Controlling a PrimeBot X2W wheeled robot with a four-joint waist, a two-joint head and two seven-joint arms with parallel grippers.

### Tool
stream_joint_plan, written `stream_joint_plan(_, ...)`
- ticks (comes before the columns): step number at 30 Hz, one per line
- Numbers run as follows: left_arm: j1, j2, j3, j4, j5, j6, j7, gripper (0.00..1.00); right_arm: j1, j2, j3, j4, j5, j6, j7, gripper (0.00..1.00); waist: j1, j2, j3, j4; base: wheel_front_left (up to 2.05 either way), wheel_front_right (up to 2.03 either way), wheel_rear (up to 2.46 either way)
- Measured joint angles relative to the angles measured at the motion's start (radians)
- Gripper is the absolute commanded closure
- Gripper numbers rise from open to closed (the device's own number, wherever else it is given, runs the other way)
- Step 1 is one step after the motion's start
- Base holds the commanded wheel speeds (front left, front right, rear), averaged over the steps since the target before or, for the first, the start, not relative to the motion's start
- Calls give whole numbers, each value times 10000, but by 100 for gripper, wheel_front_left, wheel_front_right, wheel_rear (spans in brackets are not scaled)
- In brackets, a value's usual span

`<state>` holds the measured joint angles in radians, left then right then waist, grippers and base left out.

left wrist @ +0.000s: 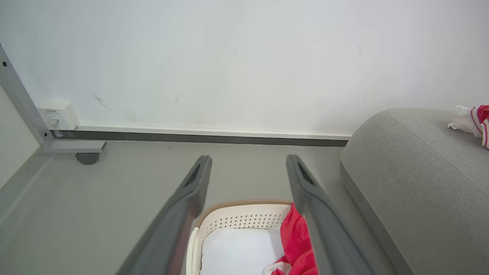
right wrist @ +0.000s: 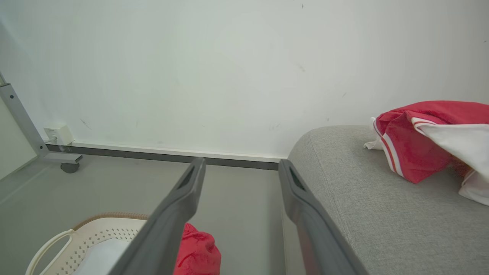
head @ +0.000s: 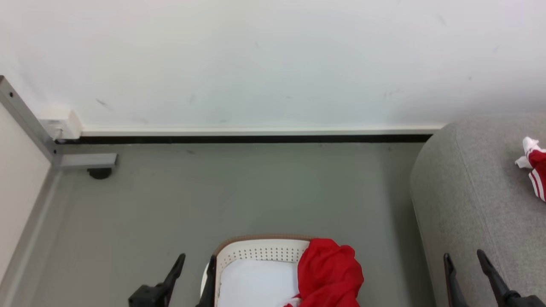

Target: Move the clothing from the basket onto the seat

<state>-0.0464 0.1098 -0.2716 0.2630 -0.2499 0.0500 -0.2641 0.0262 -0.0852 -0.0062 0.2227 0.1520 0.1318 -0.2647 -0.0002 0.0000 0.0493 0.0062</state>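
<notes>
The cream-white basket (head: 256, 251) with a brown rim stands on the floor at the bottom middle of the head view. One red garment (head: 328, 275) hangs over the basket's right rim. A second red garment with white stripes (right wrist: 416, 145) lies on the grey seat (head: 469, 204) at the right. My left gripper (head: 197, 260) is open just left of the basket, one finger on each side of its left rim area. My right gripper (head: 465, 256) is open at the seat's front left edge. In both wrist views the fingers (left wrist: 191, 198) (right wrist: 183, 198) stand wide apart with nothing between them.
A white wall with a dark skirting strip runs across the back. A grey metal frame leg on a caster (head: 100, 172) stands at the back left, beside a white wall box (head: 62, 123). Grey floor (head: 256, 192) lies between basket and wall.
</notes>
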Motion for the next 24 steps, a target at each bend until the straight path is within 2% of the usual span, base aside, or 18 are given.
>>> stream_joint_plan(6, 421, -102, 508, -40, 180, -205, 0, 0, 225, 142, 79, 48, 8, 0, 0, 0, 0, 0, -447, 228, 0, 0, 0)
stream_joint_plan(14, 487, -293, 953, -73, 504, -412, 0, 0, 266, 186, 102, 50, 21, 0, 0, 0, 1, 0, -513, 283, 0, 0, 0)
stream_joint_plan(20, 391, -362, 965, 15, 708, -625, 0, 0, 81, 167, 165, -121, 54, 0, 0, 0, 1, 0, -197, 168, 0, 0, 0)
stream_joint_plan(24, -427, -407, 621, 324, 1066, -821, -2, 0, -492, -63, 111, -412, 59, 0, 0, 0, 2, 0, 364, 38, 0, 0, 0)
